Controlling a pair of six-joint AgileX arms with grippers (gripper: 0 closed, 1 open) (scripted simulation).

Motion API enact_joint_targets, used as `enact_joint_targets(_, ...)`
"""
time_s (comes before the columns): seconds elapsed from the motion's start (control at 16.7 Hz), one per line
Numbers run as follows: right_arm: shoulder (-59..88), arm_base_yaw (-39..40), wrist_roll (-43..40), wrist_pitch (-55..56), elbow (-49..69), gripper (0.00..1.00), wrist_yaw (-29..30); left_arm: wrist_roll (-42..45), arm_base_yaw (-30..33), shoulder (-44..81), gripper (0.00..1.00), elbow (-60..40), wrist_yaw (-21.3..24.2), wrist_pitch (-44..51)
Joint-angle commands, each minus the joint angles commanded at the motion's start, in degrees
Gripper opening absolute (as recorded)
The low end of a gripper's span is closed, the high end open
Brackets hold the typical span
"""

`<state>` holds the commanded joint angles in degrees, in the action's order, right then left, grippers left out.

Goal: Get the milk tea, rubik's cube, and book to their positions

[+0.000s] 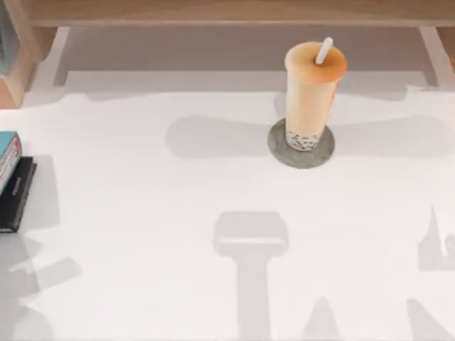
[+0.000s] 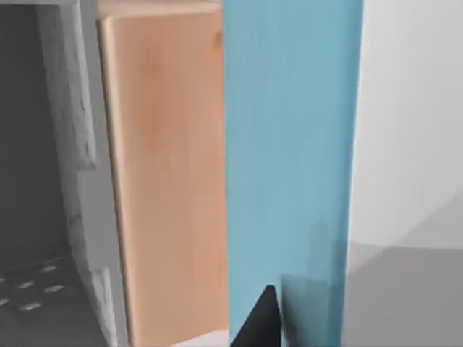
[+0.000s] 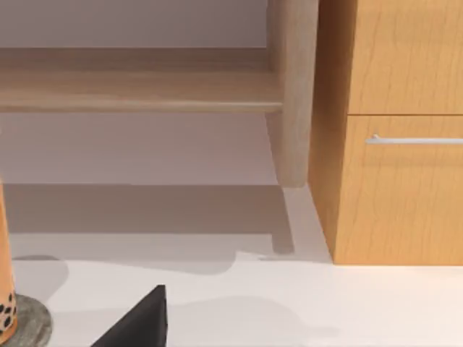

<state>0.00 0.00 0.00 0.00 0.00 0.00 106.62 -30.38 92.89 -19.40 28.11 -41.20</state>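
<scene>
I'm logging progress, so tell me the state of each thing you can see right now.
milk tea: upright on the grey coaster, straw in.
book: teal, at the table's left edge, lying on the black book.
black book: flat on the table.
drawer: closed.

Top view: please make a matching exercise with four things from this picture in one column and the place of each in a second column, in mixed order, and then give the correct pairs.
Things:
1. milk tea
2. grey coaster
3. teal book
4. black book

Places:
A. at the table's left edge, nearer the back
B. flat under the cup
C. upright, right of centre toward the back
D. at the left edge, beside the teal one, nearer the front

Pairs: 1-C, 2-B, 3-A, 4-D
</scene>
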Motion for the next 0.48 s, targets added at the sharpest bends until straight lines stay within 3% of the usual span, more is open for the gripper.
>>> enact_joint_targets(0.48,0.0,0.0,0.0,0.0,0.0,1.0,0.0,1.7,0.18,0.46,0.0,0.84,0.22,0.02)
